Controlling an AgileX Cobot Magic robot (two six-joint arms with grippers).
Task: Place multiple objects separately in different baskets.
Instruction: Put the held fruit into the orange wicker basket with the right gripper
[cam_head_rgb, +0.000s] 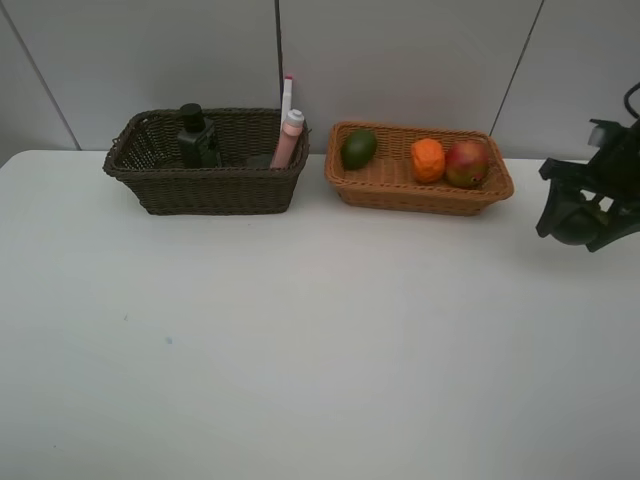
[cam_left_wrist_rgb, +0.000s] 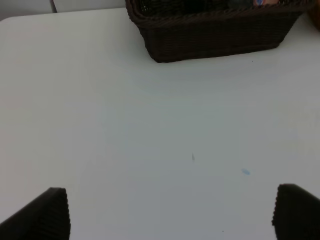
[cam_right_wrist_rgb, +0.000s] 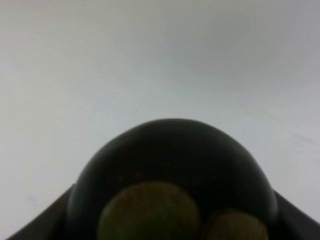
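The left gripper (cam_left_wrist_rgb: 170, 215) is over bare white table (cam_head_rgb: 300, 350), its fingers spread wide with nothing between them. At the table's right edge the right gripper (cam_head_rgb: 583, 222) pinches a dark round mangosteen (cam_right_wrist_rgb: 172, 170), which fills the lower middle of the right wrist view.

Farther back two baskets stand side by side, near each other. The dark brown basket (cam_head_rgb: 205, 190) on the left holds a dark green pump bottle (cam_head_rgb: 195, 135), and at its right end a pink bottle (cam_head_rgb: 289, 138) and a white marker (cam_head_rgb: 287, 95) lean upright. The tan basket (cam_head_rgb: 420, 192) on the right holds a green lime (cam_head_rgb: 358, 148), an orange (cam_head_rgb: 427, 160) and a red-yellow apple (cam_head_rgb: 467, 163) in a row.
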